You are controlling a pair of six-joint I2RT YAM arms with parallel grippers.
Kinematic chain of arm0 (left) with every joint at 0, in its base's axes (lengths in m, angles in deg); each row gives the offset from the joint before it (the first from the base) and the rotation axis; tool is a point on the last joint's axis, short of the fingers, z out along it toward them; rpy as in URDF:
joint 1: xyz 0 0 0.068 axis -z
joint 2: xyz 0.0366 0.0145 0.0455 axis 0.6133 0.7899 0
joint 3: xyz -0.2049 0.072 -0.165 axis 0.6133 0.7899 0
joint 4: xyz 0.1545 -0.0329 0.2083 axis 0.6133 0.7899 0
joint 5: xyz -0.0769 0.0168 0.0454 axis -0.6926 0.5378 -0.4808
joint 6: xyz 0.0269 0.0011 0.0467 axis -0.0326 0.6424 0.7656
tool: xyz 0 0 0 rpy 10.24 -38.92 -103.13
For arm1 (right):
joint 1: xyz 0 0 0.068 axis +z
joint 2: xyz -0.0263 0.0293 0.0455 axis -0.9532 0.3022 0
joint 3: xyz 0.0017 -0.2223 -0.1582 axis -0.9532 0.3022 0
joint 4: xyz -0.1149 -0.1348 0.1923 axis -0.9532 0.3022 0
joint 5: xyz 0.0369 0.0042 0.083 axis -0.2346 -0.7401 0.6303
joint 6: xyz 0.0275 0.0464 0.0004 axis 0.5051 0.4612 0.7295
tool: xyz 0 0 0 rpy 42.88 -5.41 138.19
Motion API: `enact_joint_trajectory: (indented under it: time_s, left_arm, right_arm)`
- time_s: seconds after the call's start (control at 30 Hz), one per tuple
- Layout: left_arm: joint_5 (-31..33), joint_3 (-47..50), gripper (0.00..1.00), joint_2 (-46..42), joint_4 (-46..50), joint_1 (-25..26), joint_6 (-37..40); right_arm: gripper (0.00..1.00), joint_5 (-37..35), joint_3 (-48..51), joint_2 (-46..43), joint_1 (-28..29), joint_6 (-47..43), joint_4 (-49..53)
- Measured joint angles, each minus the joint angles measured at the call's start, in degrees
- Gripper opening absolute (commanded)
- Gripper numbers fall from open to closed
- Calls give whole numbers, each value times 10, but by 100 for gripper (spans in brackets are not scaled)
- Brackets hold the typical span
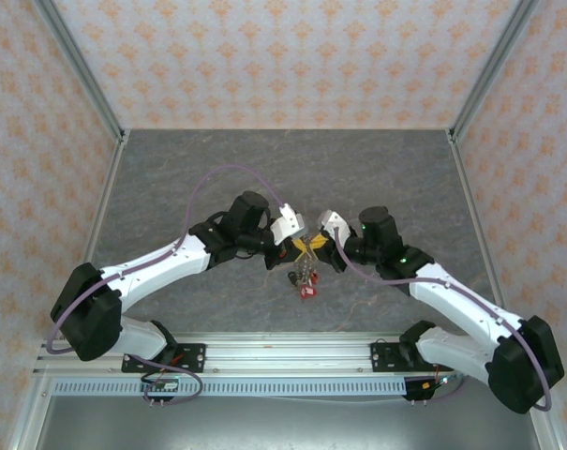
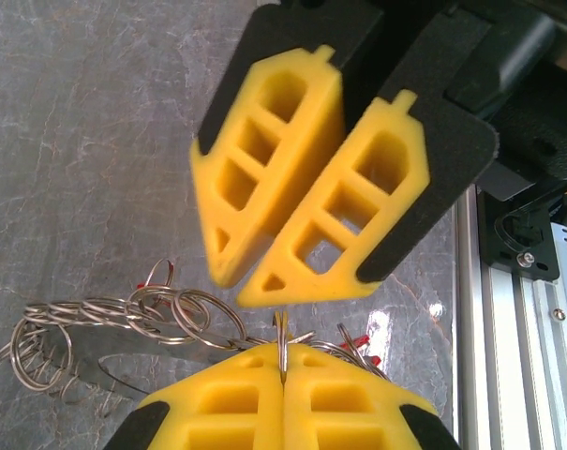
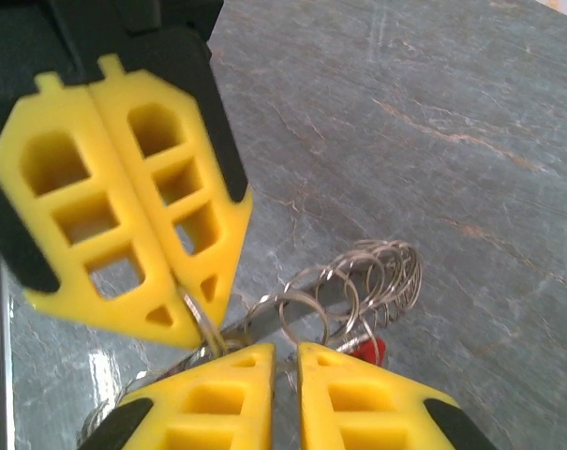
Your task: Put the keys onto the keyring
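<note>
- Step: threading keys (image 1: pixel 308 289) onto keyring (image 2: pixel 283 333), bunch hanging between the arms.
- Left gripper (image 2: pixel 283 354): fingers clamped on keyring.
- Right gripper (image 3: pixel 285 352): fingers slightly apart, nothing gripped.
- Next: right likely pinches a key.

Top view. The left arm (image 1: pixel 152 267) and right arm (image 1: pixel 452 295) are wearing white shells along the long links. Bulky black housings are sitting at the shoulders, at 8 and 4 o'clock. Black base plates (image 1: pixel 175 358) are showing at 7 and 5 o'clock. A lilac cable (image 1: pixel 229 169) is arching off the left arm toward 11 o'clock, and a matching one is running along the right arm. A green light (image 1: pixel 403 251) is glowing on the right arm's black wrist. White blocks (image 1: pixel 288 225) are capping both wrists.

Wrist views. The left gripper (image 2: pixel 283 352) and right gripper (image 3: pixel 285 352) are carrying yellow fingers (image 2: pixel 229 398). Each finger is showing squarish windows plus one small triangle near the tip, and is backed in black.
</note>
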Motion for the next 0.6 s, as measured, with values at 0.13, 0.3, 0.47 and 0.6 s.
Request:
enact_joint_trajectory:
  time_s: [0.13,0.3,0.47,0.6]
  left_arm:
    - [0,0,0,0,-2,0,0]
    - [0,0,0,0,-2,0,0]
    - [5,-2,0,0,-1,-4,0]
    - [9,-4,0,0,5,-5,0]
  right_arm:
    - [13,-18,2,-37,0,-18,33]
    - [13,16,8,-12,4,9,0]
    - [13,30,9,33,12,33,-40]
    - [13,35,9,49,12,33,-53]
